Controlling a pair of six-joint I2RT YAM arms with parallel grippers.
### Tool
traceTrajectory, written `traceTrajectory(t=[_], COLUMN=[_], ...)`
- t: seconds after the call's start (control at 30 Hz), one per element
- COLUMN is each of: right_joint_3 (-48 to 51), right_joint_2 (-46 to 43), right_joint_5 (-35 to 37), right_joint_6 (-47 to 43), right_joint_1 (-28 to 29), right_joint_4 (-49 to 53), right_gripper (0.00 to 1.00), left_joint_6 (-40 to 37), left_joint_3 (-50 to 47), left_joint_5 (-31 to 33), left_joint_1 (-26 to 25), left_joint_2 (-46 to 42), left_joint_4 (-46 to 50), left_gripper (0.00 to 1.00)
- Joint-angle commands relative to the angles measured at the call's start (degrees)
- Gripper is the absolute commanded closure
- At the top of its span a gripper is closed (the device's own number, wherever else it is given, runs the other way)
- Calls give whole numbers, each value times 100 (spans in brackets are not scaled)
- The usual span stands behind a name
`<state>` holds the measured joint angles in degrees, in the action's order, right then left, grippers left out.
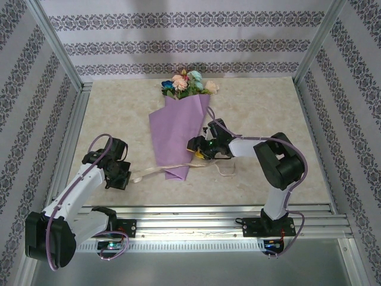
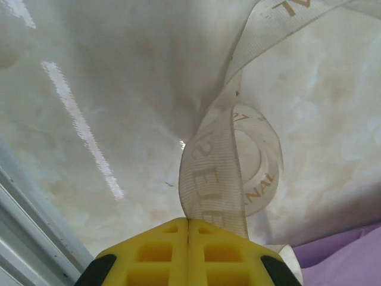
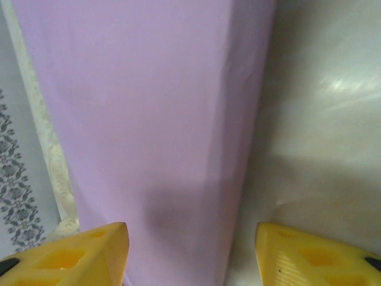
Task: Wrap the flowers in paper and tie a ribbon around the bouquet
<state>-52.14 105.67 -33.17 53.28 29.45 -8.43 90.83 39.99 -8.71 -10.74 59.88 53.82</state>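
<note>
Left arm: base on the near rail, shoulder link folded low at the left, forearm running up and to the right. Wrist bent downward. Left gripper is raised above the table surface. In the left wrist view its yellow fingers are pressed flat together with no gap, and the ribbon is pinched at their tips.

Right arm: rises upright from its base, elbow high, forearm turned left toward the table's middle. Right gripper points left. In the right wrist view its yellow fingers stand wide apart with nothing clamped between them.
</note>
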Motion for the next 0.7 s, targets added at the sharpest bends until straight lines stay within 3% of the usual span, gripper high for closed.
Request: traceTrajectory(t=[0.0, 0.1, 0.27, 0.37, 0.5, 0.57, 0.67], right_joint_3=[255, 236, 75, 2, -144, -241, -376], right_joint_2=[24, 234, 402, 506, 528, 413, 228], right_joint_5=[-191, -302, -190, -28, 142, 215, 268], right_joint_6=[180, 374, 547, 522, 566, 584, 646], right_joint_1=[215, 312, 432, 430, 343, 278, 112], right_joint_4=[-483, -998, -1004, -884, -791, -624, -273], right_gripper=[41, 41, 47, 59, 89, 99, 100], left_joint_6=[-226, -343, -570, -628, -831, -982, -1186], left_joint_3=[-4, 69, 101, 114, 331, 401, 465], left_joint_5=[129, 189, 175, 37, -7, -47, -78], left_joint_1=[100, 141, 200, 210, 213, 207, 209], left_joint_2=[-52, 4, 145, 315, 548, 627, 727], left_joint_4=[383, 468, 262, -11, -88, -135, -30], left_gripper=[100, 100, 100, 100, 100, 100, 100])
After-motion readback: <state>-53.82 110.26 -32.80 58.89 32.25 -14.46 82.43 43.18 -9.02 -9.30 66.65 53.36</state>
